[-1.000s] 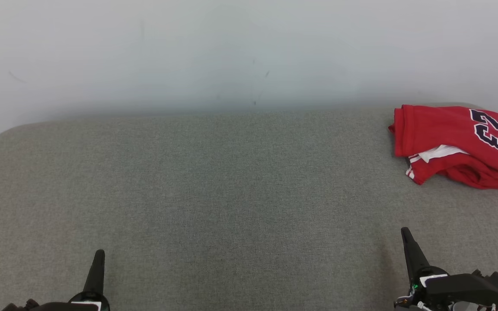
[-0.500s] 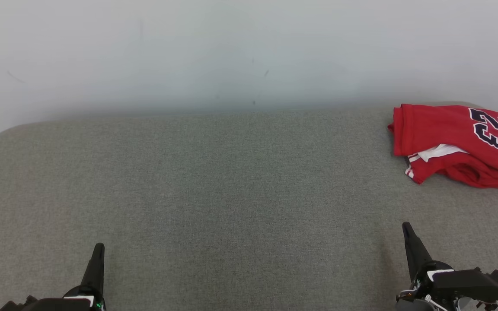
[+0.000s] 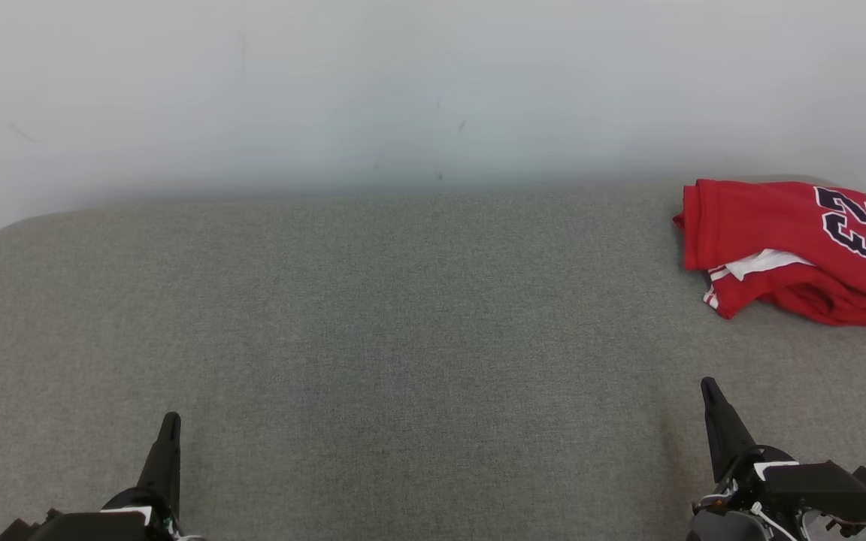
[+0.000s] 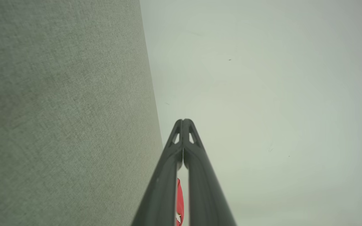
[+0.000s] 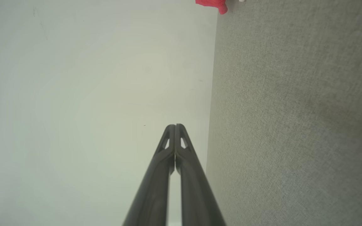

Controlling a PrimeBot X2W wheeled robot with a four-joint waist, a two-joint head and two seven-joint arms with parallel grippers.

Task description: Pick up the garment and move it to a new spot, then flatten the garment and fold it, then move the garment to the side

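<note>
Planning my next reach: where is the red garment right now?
In the head view the red garment lies at the far right corner of the grey fabric surface, near the white wall, ahead of the right gripper.

A plain indoor room: a grey upholstered surface [image 3: 403, 315] against a bare, scuffed white wall [image 3: 403, 90].

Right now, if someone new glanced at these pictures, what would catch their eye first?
The red garment would: a folded jersey with a dark number, lying at the far right corner of the grey padded surface, close to the pale wall. Next come the left gripper and right gripper, both shut, low at the near edge and well apart from the garment.
</note>
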